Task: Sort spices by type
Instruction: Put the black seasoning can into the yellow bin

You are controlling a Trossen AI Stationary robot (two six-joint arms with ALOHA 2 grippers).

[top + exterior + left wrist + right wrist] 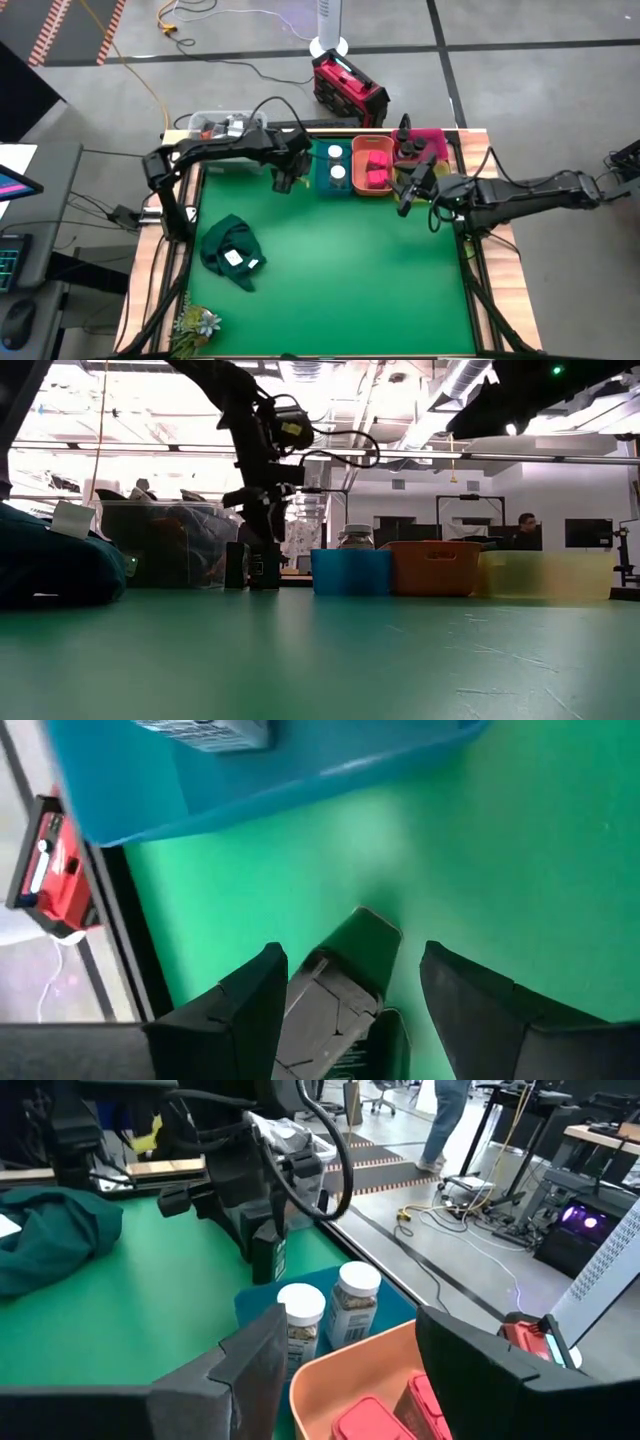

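A green-topped bench (330, 270) seen from above, with two dark robot arms reaching in from either side. Nearest the front edge, toward the left, a dark green cloth (230, 252) with a white label lies crumpled, well apart from everything else.

Farther back, the left gripper (283, 183) points down at the bench just beside a blue bin (322, 178). Its fingers (245, 1005) are partly spread around a dark grey rectangular tin (325, 1010) standing upright on the mat; whether they press its sides cannot be told.

The blue bin holds two white-capped jars (336, 161). Touching its right side is an orange bin (372, 190) with red-pink boxes (376, 168) inside. Beyond that, a pink bin (432, 139) holds dark round jars (408, 148).

The right gripper (406, 203) hovers just right of the orange bin, fingers (245, 1370) parted and holding nothing.

At the far left corner sits a clear plastic tub (215, 125) of grey clutter.
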